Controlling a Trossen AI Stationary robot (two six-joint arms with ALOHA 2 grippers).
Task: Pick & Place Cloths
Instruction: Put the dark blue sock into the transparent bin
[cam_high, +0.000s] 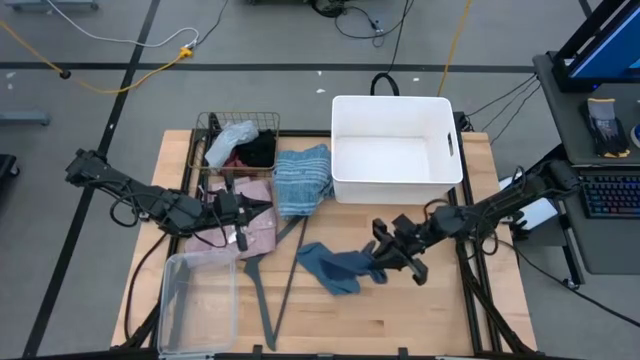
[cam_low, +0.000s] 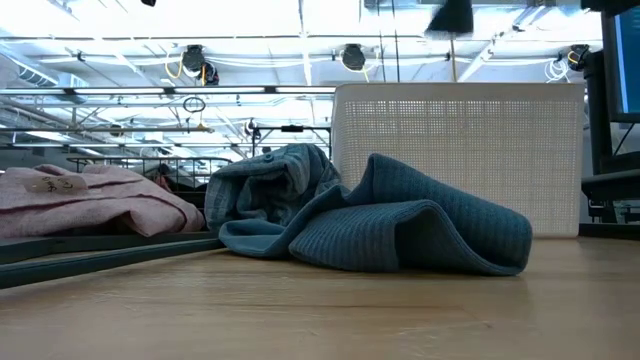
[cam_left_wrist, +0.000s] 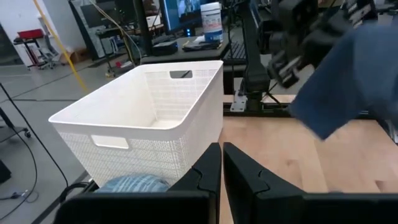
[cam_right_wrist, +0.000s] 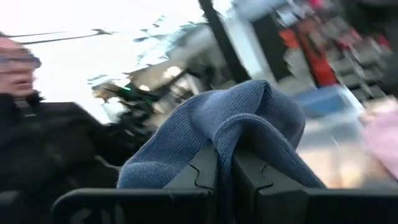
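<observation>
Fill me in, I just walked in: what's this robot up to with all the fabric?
It is sorting cloths. The right end effector is shut on a blue cloth at mid-table, in front of the empty white bin. The left end effector, fingers shut and empty, sits over a pink checked shirt. A blue striped towel lies beside the bin, and more pieces fill a wire basket.

A crumpled blue cloth (cam_high: 335, 267) lies mid-table; a striped towel (cam_high: 302, 178) drapes beside pink checked fabric (cam_high: 255, 215); pale and dark pieces, perhaps maroon, fill the wire basket (cam_high: 210, 125).
</observation>
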